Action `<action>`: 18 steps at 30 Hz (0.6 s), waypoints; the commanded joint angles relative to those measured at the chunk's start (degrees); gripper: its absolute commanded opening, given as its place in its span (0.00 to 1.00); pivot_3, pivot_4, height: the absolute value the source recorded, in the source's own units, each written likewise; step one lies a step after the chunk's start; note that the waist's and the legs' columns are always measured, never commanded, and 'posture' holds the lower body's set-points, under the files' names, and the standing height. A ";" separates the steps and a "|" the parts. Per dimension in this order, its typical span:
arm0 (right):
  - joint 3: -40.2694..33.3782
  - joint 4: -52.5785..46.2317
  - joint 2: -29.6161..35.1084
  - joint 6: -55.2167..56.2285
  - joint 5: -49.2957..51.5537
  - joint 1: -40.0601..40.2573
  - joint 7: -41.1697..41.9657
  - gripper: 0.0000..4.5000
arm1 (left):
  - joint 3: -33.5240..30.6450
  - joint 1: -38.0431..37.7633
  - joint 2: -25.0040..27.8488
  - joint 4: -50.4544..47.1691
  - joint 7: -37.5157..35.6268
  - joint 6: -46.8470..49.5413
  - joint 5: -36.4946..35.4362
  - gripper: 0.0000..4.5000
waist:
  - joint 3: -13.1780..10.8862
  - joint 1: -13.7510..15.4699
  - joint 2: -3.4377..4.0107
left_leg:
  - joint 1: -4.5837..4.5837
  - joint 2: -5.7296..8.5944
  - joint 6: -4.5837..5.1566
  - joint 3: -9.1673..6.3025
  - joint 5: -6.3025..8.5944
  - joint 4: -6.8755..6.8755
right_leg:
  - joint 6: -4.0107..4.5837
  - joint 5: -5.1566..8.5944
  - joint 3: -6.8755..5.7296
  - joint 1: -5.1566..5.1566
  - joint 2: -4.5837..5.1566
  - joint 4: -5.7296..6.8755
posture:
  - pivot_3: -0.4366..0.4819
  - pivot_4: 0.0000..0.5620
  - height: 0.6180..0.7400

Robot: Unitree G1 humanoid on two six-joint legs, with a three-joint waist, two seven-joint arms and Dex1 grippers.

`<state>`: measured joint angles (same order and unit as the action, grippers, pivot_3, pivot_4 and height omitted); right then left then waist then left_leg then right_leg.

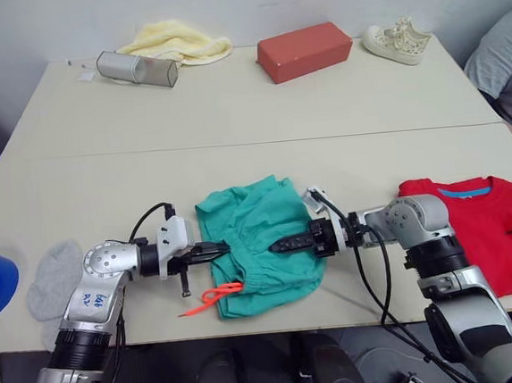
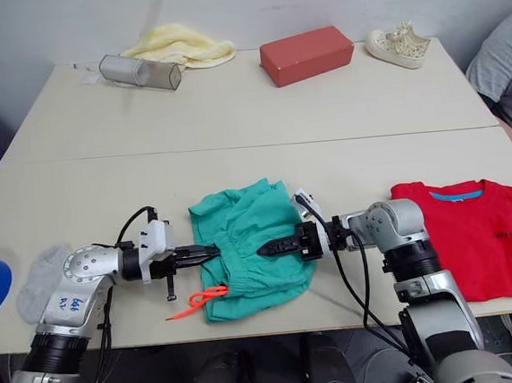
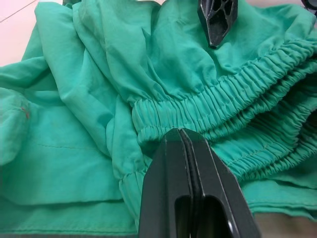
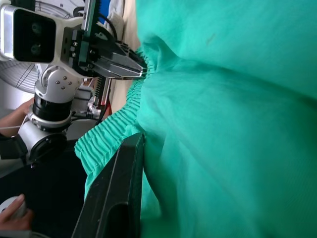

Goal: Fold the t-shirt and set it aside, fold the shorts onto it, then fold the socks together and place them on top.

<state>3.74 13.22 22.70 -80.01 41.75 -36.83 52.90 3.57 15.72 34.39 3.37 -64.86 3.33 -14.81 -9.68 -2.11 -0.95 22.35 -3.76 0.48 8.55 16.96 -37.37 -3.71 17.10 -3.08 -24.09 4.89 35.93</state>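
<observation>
The counter [image 1: 231, 113] spans the head views, two pale tabletops butted together. At about 3 o'clock on its near half lies the t-shirt [image 1: 497, 224], folded flat with its blue neck band toward the far side. At the near middle, about 6 o'clock, sits the shorts [image 1: 256, 245], folded into a rumpled square with the orange drawstring [image 1: 213, 296] trailing off its near-left corner toward the counter's edge.

The left claw [image 1: 214, 247] reaches in from 9 o'clock and rests shut against the shorts' gathered waistband at the left edge; its wrist view shows both fingers pressed together with the elastic folds just beyond their tips. The right claw [image 1: 278, 243] comes in from 3 o'clock and lies over the middle of the shorts, tips pointing at the left claw; whether its fingers are apart or together I cannot tell.

The socks [image 1: 56, 279] lie at 8 o'clock, just beside the left arm.

Along the far edge: a red-brown block [image 1: 305, 51] at 12 o'clock, a pale yellow cloth [image 1: 180, 41] at 11, a white sneaker [image 1: 397, 42] at 1.
</observation>
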 commanded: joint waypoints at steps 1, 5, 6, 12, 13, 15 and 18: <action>-4.52 -2.68 0.27 -1.20 1.08 1.58 -3.37 0.27 | -0.72 1.06 -1.13 -0.18 -0.31 -0.33 -2.37 0.00 | 0.00 0.24 0.00 | 0.00 0.00 0.00 0.00 0.00 0.01 | 0.00 0.00 0.00 0.00 0.01 -0.01 | 0.48 0.27 1.00; -14.57 -7.06 0.69 -4.10 4.55 2.36 -7.89 0.26 | -2.92 2.64 -3.88 -2.68 0.05 2.64 -7.89 0.00 | -0.02 0.55 0.02 | 0.35 0.10 0.06 0.00 -0.07 -0.01 | -0.05 -0.03 -0.02 -0.32 0.11 0.05 | 0.48 0.27 1.00; -16.60 -7.80 0.82 -4.96 5.13 2.62 -8.86 0.26 | -2.96 2.91 -4.13 -2.91 -0.18 2.89 -8.45 0.00 | -0.02 0.53 0.02 | 0.55 0.10 0.09 0.00 -0.11 -0.06 | -0.11 -0.06 -0.03 -0.49 0.11 0.06 | 0.48 0.27 1.00; -17.32 -13.87 2.50 -5.89 4.34 9.03 -13.05 0.26 | 0.05 6.12 -5.68 0.52 -2.94 1.51 -7.71 0.00 | -0.02 0.51 0.02 | 0.64 0.07 -0.11 -0.01 -0.26 -0.05 | -0.15 -0.08 -0.08 -0.54 -0.11 -0.01 | 0.48 0.27 1.00; -17.11 -13.92 1.95 -5.97 4.28 9.57 -13.79 0.26 | 0.41 6.69 -6.15 1.09 -3.20 1.17 -7.50 0.00 | -0.02 0.45 0.02 | 0.64 0.05 -0.09 0.00 -0.24 -0.06 | -0.15 -0.08 -0.08 -0.54 -0.17 -0.02 | 0.48 0.27 1.00; -16.06 -14.07 1.45 -5.03 3.54 10.50 -14.93 0.26 | 1.11 7.79 -7.11 1.92 -3.37 0.73 -7.09 0.00 | -0.02 0.17 0.03 | 0.63 0.05 -0.07 0.09 -0.25 -0.08 | -0.20 -0.11 -0.08 -0.57 -0.25 0.03 | 0.48 0.27 1.00; -16.38 -14.61 0.00 -5.53 3.93 10.87 -16.53 0.26 | 2.92 9.79 -8.91 3.14 -2.61 0.37 -5.62 0.00 | -0.02 0.20 0.03 | 0.59 0.00 0.04 0.09 -0.27 -0.12 | -0.23 -0.18 -0.09 -0.55 -0.33 0.06 | 0.48 0.27 1.00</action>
<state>-13.04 -0.06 23.69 -84.94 45.17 -26.56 37.49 5.76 24.33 26.16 5.95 -67.82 4.66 -21.23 -9.70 -1.91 -0.92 22.92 -3.76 0.52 8.63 16.66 -37.49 -3.92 16.89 -3.16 -24.64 4.55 36.00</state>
